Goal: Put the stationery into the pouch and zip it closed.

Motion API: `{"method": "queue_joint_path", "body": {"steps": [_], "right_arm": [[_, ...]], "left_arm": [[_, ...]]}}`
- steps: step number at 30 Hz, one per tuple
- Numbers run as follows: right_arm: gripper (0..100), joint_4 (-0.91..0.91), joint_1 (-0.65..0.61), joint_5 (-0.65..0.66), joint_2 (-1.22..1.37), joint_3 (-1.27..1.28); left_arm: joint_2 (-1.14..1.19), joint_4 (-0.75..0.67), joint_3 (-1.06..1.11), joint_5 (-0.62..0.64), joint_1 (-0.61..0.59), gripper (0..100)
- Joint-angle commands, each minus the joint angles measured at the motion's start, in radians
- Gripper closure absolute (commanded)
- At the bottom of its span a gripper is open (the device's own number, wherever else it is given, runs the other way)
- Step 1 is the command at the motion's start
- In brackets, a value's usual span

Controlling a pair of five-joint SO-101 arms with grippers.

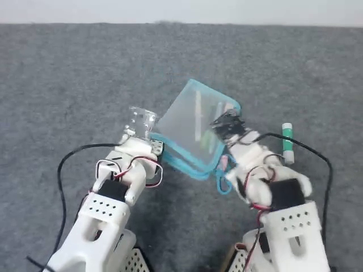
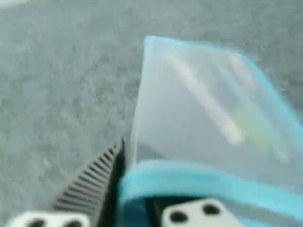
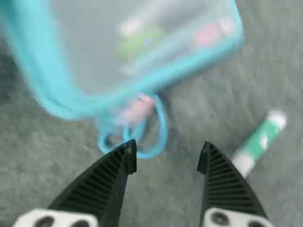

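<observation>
Turquoise-trimmed pouch [image 1: 190, 122] sits pinched by the left gripper [image 2: 136, 182]; right gripper [image 3: 165, 153] gapes over its pull loop [image 3: 158, 135]; green pen [image 3: 259, 141] nearby.

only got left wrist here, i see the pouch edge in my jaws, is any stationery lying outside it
observer: yes, a green and white stick lies on the grey mat, apart from the pouch.
operator: and the other arm, holding anything
observer: no, the right gripper is open and empty.
operator: where's the zip pull
observer: the blue zip loop lies just beyond its fingertips, with nothing gripping it.
</observation>
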Motion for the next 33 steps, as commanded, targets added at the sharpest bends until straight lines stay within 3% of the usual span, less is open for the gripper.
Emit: {"method": "queue_joint_path", "body": {"steps": [1, 5, 9, 14, 21, 33], "right_arm": [[79.7, 0.008, 0.245, 0.094, 0.048, -0.031], [79.7, -0.094, 0.463, 0.166, 0.214, -0.031], [79.7, -0.199, 0.559, 0.169, 0.404, -0.032], [79.7, -0.272, 0.572, 0.158, 0.642, -0.083], [79.7, -0.274, 0.564, 0.041, 0.928, -0.318], [79.7, -0.332, 0.547, 0.046, 1.168, -0.516]], "left_arm": [[0.000, -0.012, -0.008, 0.012, -0.020, 99], [0.000, -0.012, -0.008, 0.012, -0.018, 99], [0.000, -0.012, -0.008, 0.011, -0.018, 99], [0.000, -0.012, 0.002, 0.011, -0.017, 99], [0.000, -0.012, 0.005, 0.009, -0.014, 99], [0.000, -0.012, 0.007, 0.011, -0.014, 99]]}}
